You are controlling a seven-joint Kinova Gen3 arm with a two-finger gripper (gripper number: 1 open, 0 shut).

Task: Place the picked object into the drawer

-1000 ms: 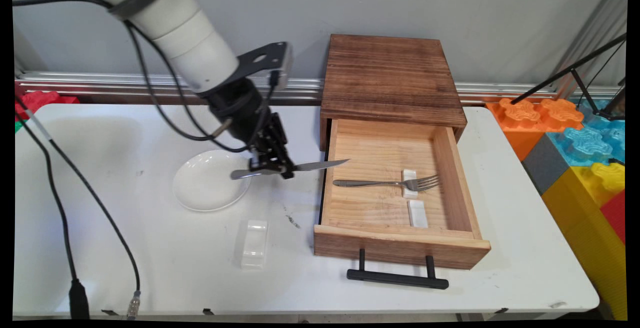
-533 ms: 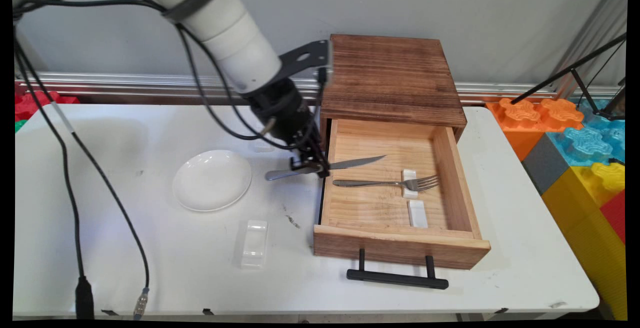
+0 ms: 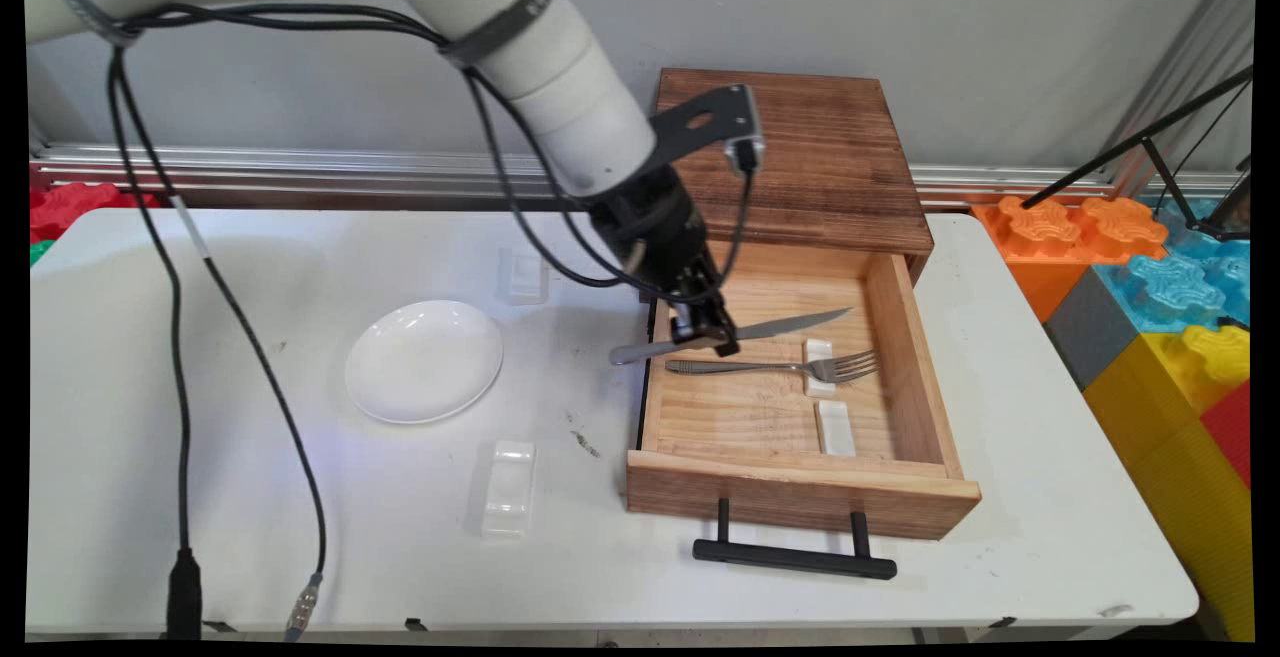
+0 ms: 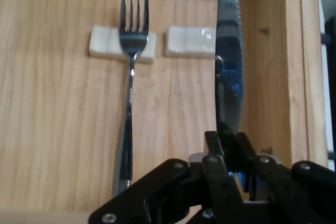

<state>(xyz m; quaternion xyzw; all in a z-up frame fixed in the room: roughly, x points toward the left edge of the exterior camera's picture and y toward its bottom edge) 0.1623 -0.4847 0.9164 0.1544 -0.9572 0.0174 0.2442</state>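
I have the gripper [image 3: 712,335] pinched tight on the knife [image 3: 735,334], gripping it near where blade meets handle, and it hangs just above the open drawer [image 3: 905,337]. To do this well I would keep the blade level and lower it slowly, clear of the drawer's left wall, lining it over the free rest [image 4: 190,41]; in the hand view that white rest sits beside the one bearing the fork [image 3: 775,367]. The knife's long axis runs nearly left to right across the table, roughly parallel to the fork, tip pointing toward the drawer's right wall and slightly raised, handle sticking out past the left wall.
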